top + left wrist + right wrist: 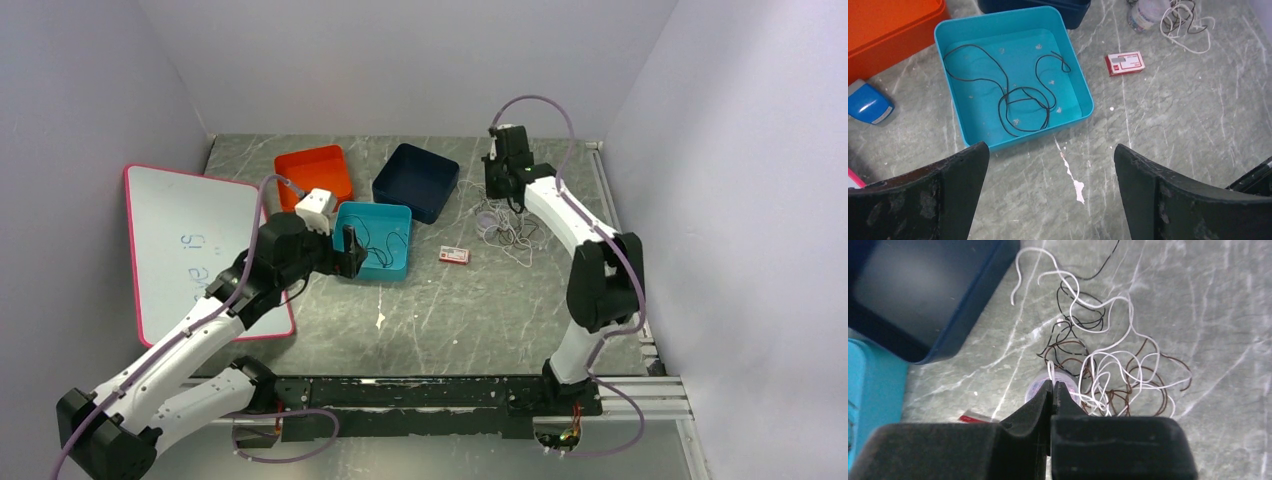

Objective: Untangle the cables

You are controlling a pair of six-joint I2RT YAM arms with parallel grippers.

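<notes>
1. Left gripper (1050, 160): the fingers are spread wide with nothing between them, and the gripper is held above the grey table (470, 320), just short of the near wall of the teal tray (1083, 87)
2. Black cable (1020, 97): a single strand is laid in loose loops on the floor of the teal tray, crossing itself near the tray's middle
3. Right gripper (1052, 386): the fingers are pressed together, and a white cable (1050, 371) is pinched at their tips
4. Tangle of cables (1108, 375): white, black and brown strands are looped over one another on the table, to the right of the navy tray (923, 300); a small pale round object (1034, 389) is seen under the tangle's near edge, directly below the closed fingertips
5. Surroundings: an orange tray (315, 172) is placed behind the teal tray; a small red-and-white box (1124, 63) lies on the table between the teal tray and the tangle; a pink-edged whiteboard (180, 250) is laid at the table's left side; a blue object (868, 102) is seen just left of the teal tray
</notes>
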